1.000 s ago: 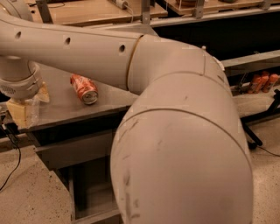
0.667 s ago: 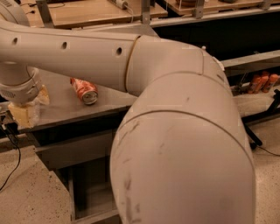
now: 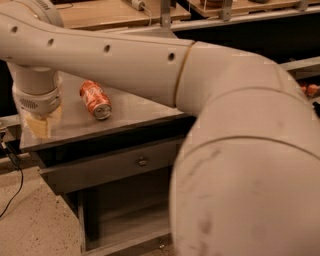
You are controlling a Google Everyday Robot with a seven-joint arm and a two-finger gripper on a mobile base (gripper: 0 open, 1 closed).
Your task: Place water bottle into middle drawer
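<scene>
- Gripper (image 3: pixel 39 122) is hovering over the desk's (image 3: pixel 75 125) left edge; its hold cannot be told.
- Water bottle, unclear here: probably light, crushable, slippery; gripping its middle is looking safest.

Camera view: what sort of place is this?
Probably a robotics lab or workshop: a grey drawer cabinet with a soda can lying on top, wooden benches behind, a cable on speckled floor. The gripper hangs over the cabinet's left end.
</scene>
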